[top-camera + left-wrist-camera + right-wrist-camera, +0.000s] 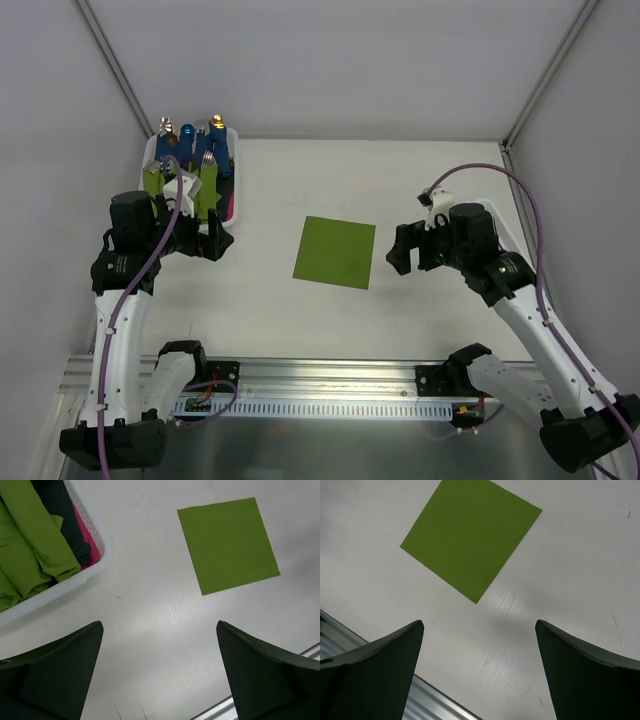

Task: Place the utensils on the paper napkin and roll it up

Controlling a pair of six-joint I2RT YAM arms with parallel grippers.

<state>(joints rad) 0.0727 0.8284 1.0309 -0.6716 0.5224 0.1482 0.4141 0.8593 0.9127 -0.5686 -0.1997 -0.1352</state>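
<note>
The paper napkin (335, 252) is a plain olive-green square lying flat in the middle of the table; it also shows as a napkin (227, 545) in the left wrist view and a napkin (470, 535) in the right wrist view. Nothing rests on it. Shiny reddish-metal utensil ends (215, 125) stick out at the far end of the white basket (222, 228), among blue rolls and green rolls. I cannot tell loose pieces from wrapped ones. My left gripper (207, 243) hovers open at the basket's near corner. My right gripper (401, 251) hovers open just right of the napkin. Both are empty.
The basket rim (100, 565) holds green rolled bundles (35, 535), a dark piece (65, 515) and a pink piece (87, 530). A metal rail (320, 375) runs along the near table edge. Grey walls close off the back and both sides.
</note>
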